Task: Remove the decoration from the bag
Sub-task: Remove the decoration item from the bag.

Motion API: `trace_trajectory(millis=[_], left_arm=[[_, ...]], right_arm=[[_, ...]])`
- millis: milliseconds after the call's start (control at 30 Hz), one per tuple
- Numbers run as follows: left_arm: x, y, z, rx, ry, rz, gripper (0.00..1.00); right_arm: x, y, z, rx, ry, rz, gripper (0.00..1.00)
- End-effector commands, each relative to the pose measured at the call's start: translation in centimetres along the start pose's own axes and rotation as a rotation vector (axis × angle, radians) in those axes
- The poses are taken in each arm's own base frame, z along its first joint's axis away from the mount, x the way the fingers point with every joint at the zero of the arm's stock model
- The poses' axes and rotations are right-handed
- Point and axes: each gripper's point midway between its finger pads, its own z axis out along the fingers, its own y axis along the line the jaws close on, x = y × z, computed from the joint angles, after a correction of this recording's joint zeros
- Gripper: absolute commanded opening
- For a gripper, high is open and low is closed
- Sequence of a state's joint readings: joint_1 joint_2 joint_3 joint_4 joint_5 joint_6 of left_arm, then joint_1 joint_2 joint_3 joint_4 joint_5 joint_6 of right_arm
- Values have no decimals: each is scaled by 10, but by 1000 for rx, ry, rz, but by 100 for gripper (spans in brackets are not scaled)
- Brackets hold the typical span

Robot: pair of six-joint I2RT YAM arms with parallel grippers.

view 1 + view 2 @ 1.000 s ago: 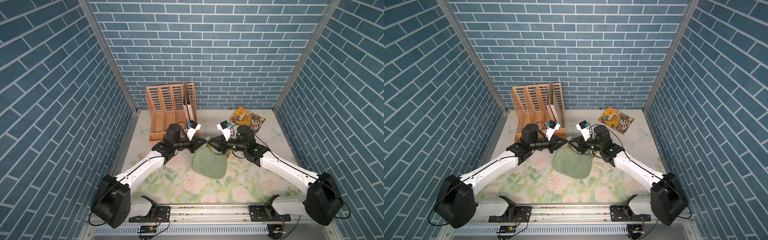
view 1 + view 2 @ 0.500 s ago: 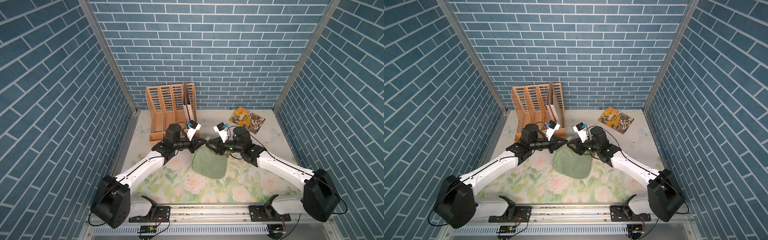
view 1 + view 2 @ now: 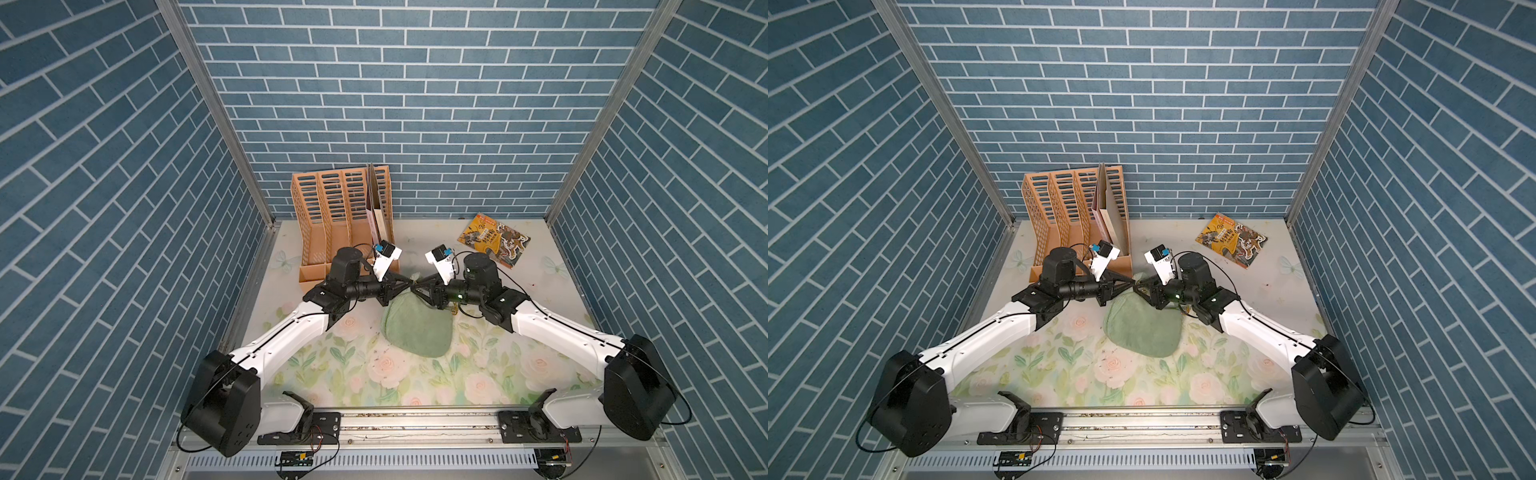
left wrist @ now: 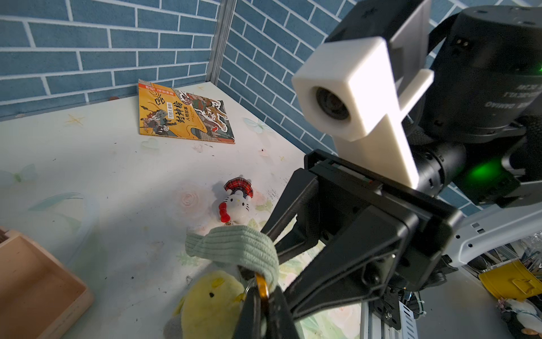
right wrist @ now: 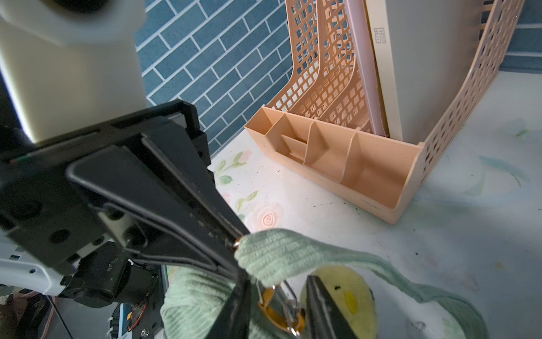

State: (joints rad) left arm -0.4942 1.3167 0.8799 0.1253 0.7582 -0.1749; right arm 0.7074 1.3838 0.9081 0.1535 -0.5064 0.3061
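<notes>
Decoration not yet off: yellow chick [image 4: 211, 302] appears clipped on.
Bag [image 3: 417, 332] hangs above mid-tabletop [image 3: 498, 374]; my left tool [image 5: 236, 243] is clamped on its strap end [image 5: 272, 255], my right tool [image 5: 280, 305] stands apart astride the gold clasp [image 5: 268, 296]. Unclipping remains.

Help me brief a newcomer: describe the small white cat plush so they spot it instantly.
In the left wrist view, find the orange illustrated book lying flat by the back wall. Nearer the robot, on the floral table, lies the small white cat plush. Its red bow and tartan frill set it apart from the yellow plush nearby.
</notes>
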Motion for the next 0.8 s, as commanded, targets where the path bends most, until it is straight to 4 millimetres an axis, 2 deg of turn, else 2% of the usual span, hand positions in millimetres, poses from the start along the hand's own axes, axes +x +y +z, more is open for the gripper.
trace_trajectory(millis=[0, 300, 500, 767], left_arm=[[-17, -13, -6, 32, -47, 54, 0], [-16, -12, -6, 31, -48, 50, 0], [-15, -13, -6, 34, -46, 49, 0], [-12, -14, -6, 41, -36, 51, 0]], right_arm=[[-13, 0, 4, 25, -20, -30, 35], [-15, 0, 9, 53, -18, -33, 33], [-18, 1, 9, 54, -26, -35, 26], [-16, 4, 10, 33, -20, -34, 21]])
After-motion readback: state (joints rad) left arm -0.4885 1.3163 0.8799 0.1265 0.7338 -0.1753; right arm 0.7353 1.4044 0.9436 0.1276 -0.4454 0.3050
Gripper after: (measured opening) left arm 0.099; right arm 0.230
